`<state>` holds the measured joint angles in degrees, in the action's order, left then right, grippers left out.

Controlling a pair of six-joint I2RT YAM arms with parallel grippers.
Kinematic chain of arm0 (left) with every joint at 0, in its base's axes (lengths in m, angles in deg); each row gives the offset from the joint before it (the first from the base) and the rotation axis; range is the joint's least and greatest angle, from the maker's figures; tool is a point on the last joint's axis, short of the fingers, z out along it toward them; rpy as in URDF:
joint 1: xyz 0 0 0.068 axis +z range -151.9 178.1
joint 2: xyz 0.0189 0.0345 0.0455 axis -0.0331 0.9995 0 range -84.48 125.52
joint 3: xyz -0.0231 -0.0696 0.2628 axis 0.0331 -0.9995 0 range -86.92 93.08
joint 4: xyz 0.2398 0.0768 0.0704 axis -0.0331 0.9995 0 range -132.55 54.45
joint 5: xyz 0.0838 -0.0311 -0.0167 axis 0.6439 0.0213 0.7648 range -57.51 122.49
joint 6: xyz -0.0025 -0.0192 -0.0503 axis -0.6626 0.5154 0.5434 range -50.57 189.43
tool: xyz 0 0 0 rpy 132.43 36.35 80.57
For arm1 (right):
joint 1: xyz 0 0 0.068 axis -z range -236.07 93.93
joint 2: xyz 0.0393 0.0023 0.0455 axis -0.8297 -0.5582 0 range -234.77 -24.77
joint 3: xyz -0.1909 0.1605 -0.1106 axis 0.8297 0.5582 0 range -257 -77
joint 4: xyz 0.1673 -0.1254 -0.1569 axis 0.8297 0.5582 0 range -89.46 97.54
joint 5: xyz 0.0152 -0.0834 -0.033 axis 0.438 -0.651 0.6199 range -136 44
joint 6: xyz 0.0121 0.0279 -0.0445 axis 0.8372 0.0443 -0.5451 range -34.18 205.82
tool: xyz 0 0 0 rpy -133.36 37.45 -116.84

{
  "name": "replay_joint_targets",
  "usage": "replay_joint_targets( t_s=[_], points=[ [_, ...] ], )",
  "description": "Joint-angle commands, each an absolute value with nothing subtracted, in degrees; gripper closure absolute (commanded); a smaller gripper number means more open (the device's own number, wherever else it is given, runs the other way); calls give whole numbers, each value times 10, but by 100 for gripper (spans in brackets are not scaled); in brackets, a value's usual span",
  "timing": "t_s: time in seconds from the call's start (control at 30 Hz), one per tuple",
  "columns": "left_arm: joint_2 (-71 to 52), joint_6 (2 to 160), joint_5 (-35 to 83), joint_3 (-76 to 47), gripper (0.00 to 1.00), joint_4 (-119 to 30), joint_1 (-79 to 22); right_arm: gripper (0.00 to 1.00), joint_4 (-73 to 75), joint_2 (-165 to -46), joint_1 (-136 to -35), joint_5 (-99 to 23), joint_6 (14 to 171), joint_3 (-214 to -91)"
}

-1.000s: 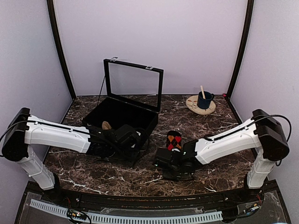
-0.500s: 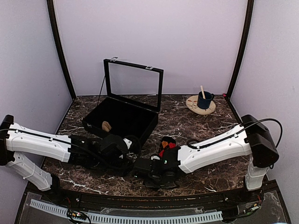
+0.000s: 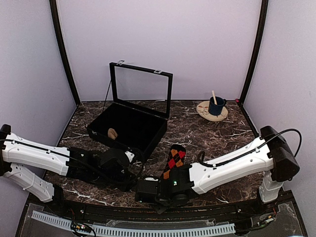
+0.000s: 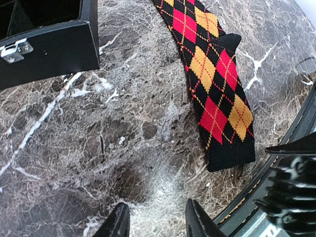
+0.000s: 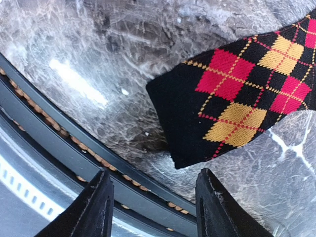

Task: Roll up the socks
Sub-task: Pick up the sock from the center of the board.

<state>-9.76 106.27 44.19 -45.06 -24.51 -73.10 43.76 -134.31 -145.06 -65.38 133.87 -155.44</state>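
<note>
seen from above, the near end of the socks is hidden behind the right arm; from the left wrist, their far end runs off the top edge and the black box is cropped to a corner. whether one sock or two lie stacked cannot be told. a tan object inside the box is too small to name.

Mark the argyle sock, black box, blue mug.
argyle sock [image 4: 212,74], left wrist view, mid-length diamond pattern.
black box [image 3: 138,123], top external view, bare inside floor.
blue mug [image 3: 216,106], top external view, outer wall.
</note>
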Motion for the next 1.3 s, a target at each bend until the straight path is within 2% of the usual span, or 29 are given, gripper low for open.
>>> replay_joint_targets(
  t_s=[0.0, 0.6, 1.17, 1.27],
  points=[
    [-119, 1091, 451, -467, 59, -245, -733, 47, 447, -1354, -1452, -679, 1261, -1552],
    [-144, 1119, 468, -499, 59, -246, -733, 54, 404, -1367, -1404, -601, 1171, -1495],
    [-157, 1100, 489, -516, 59, -255, -733, 100, 426, -1388, -1384, -501, 1162, -1529],
    [-181, 1123, 526, -515, 59, -221, -733, 100, 437, -1381, -1383, -495, 1171, -1568]
  ],
)
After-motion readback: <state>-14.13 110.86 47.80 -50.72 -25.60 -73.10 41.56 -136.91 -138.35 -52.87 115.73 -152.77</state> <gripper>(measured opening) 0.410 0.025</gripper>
